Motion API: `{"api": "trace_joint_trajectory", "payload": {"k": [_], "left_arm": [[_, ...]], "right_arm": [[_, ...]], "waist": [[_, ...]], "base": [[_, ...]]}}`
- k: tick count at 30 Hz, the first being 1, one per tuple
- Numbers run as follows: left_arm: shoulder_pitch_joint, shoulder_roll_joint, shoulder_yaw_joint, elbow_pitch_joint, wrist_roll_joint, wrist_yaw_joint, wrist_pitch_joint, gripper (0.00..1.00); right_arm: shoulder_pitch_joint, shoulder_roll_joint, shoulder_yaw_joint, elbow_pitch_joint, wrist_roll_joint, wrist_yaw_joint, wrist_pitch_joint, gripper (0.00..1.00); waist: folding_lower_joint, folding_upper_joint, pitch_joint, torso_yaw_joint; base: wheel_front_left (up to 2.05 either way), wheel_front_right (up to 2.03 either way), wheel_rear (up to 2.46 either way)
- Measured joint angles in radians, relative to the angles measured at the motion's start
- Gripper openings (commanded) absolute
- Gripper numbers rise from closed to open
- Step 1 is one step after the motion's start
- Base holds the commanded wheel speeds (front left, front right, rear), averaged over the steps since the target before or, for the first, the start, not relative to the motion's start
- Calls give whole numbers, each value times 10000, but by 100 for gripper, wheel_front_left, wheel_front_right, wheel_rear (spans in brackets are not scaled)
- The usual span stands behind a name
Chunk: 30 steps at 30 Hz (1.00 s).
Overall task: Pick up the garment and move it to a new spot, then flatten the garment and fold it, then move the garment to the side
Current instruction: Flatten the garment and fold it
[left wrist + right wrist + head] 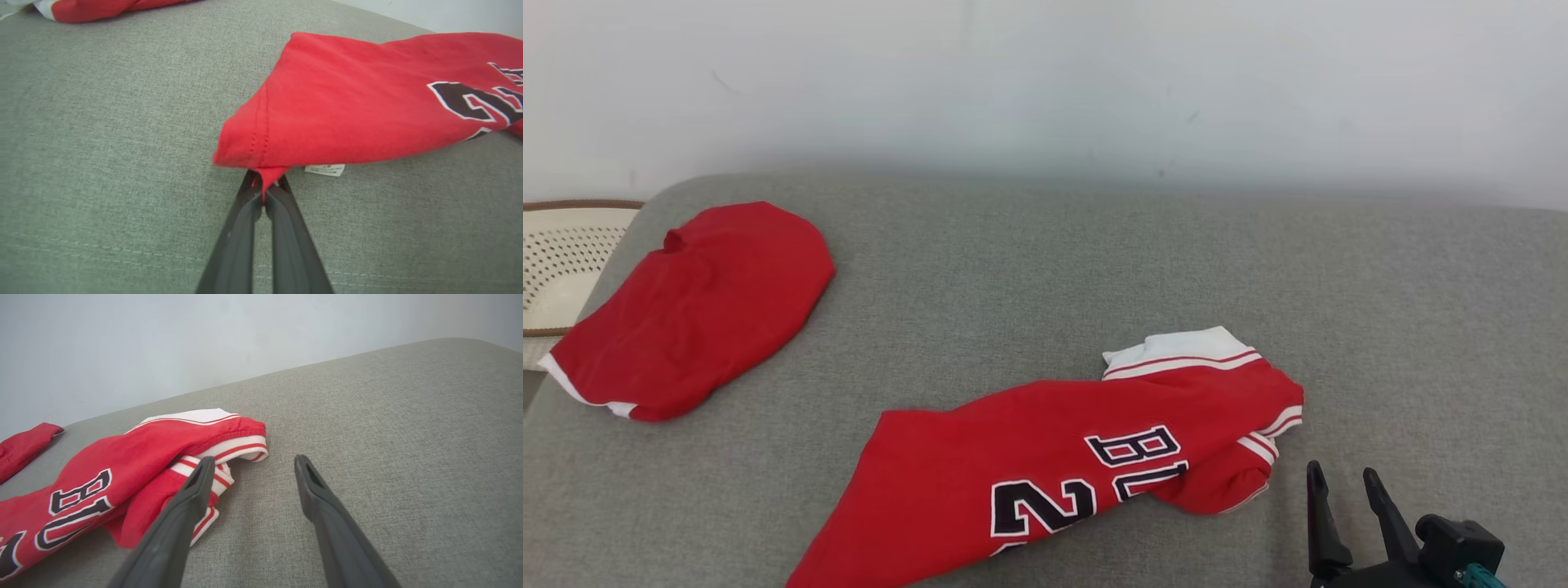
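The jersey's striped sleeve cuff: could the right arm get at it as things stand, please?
Probably yes. The right gripper is open, its fingers apart close beside the striped cuff of the jersey, with bare grey cushion and nothing else between them.

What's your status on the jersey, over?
Left hand shut on jersey hem corner. Right hand open, just right of its sleeves. Second red garment lies far left, nothing in the way.

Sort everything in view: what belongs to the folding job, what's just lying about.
Job: red numbered jersey; left gripper, shut on its hem corner; right gripper, open beside its sleeve.
Lying about: second red garment, far left; cream perforated basket beside it; grey fabric surface underneath.
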Motion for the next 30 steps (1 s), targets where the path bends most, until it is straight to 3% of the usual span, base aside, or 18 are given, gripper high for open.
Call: {"api": "trace_joint_trajectory", "payload": {"k": [4, 5, 6, 15, 30], "left_arm": [[90, -119, -117, 73, -146, -58, 23, 0], [90, -169, -140, 123, -144, -54, -46, 39], [87, -207, -151, 165, -134, -10, -127, 100], [103, -410, 389, -451, 56, 293, -1041, 100], [68, -1028, 1239, -1774, 888, 119, -1106, 100]], "right_arm": [[8, 2, 15, 38, 2, 0, 65, 100], [12, 0, 8, 50, 2, 0, 71, 100], [18, 0, 4, 58, 2, 0, 73, 100], [73, 0, -65, 2, -2, 0, 157, 100], [-28, -4, 35, -46, -27, 0, 265, 100]], "waist": [[-1, -1, -107, 37], [0, 0, -118, 33], [0, 0, -126, 27], [0, 0, -196, 12], [0, 0, -79, 111]], "base": [[0, 0, 0], [0, 0, 0], [0, 0, 0], [0, 0, 0], [0, 0, 0]]}}
